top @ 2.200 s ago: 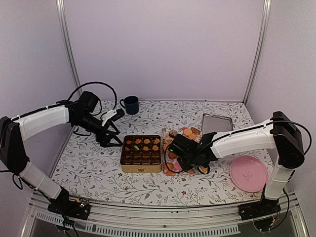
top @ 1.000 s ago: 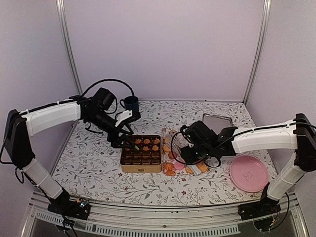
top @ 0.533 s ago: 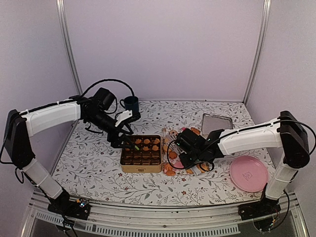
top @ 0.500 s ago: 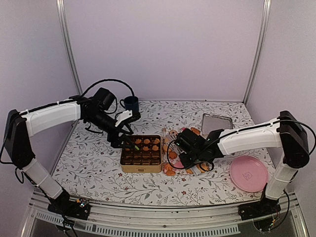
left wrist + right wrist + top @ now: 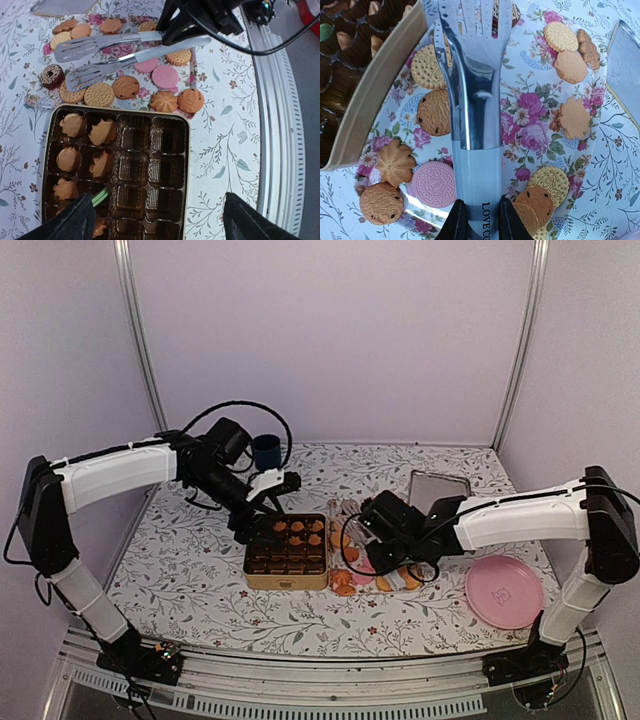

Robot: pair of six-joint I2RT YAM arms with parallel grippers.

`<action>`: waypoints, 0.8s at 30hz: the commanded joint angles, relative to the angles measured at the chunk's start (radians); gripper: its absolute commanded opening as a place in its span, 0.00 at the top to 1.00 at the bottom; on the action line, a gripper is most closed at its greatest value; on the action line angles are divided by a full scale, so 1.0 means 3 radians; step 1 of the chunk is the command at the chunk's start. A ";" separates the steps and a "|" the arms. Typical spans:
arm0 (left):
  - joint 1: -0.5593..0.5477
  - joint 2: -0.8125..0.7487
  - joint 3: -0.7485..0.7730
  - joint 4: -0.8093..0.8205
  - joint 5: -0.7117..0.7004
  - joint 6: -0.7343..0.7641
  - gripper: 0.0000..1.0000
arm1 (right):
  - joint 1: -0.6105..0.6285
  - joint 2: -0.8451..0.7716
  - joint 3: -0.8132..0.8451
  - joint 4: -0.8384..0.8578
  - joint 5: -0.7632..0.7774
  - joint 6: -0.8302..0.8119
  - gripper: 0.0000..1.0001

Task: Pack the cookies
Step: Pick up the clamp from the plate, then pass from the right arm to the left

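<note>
Small round cookies (image 5: 434, 112), golden, pink, ridged or speckled: loose on glossy floral tray (image 5: 530, 115); some in compartmented gold tin (image 5: 186, 165). Right hand (image 5: 480, 220) clamps slotted steel tongs (image 5: 475, 100). Left hand (image 5: 160, 222) wide apart, empty.

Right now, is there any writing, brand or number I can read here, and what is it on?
"LOVECO": stamped on the handle of the tongs, running off the picture's bottom edge, maybe cut short.
On a pink cookie: embossed lettering, too small to read.
On the pink plate: centre mark, too blurred to read.
</note>
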 commanded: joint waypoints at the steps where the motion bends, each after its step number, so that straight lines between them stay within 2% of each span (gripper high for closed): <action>1: -0.0175 0.0096 0.0273 -0.0187 -0.0104 0.0351 0.11 | -0.0030 -0.0415 -0.0049 0.0148 -0.0083 -0.0075 0.98; 6: -0.0409 0.0141 0.0478 -0.0497 -0.0536 0.0834 0.14 | -0.0227 -0.0842 -0.0221 0.0349 -0.0662 -0.0302 1.00; 9: -0.0554 -0.0013 0.0397 -0.0478 -0.1127 0.1238 0.15 | -0.0315 -0.1022 -0.0221 0.0343 -0.0897 -0.0451 1.00; 14: -0.0787 -0.0371 0.0160 0.0164 -0.1921 0.1851 0.21 | -0.0387 -0.1117 -0.0119 0.0273 -0.1268 -0.0583 1.00; 18: -0.0988 -0.0552 0.0029 0.0594 -0.2138 0.2095 0.26 | -0.0386 -0.1001 0.0042 0.0184 -0.1473 -0.0579 1.00; 21: -0.1119 -0.0692 -0.0277 0.1037 -0.2366 0.2300 0.27 | -0.0385 -0.0966 0.0129 0.0212 -0.1597 -0.0541 1.00; 24: -0.1164 -0.0771 -0.0513 0.1128 -0.2464 0.2403 0.30 | -0.0386 -0.0991 0.0162 0.0347 -0.1744 -0.0489 1.00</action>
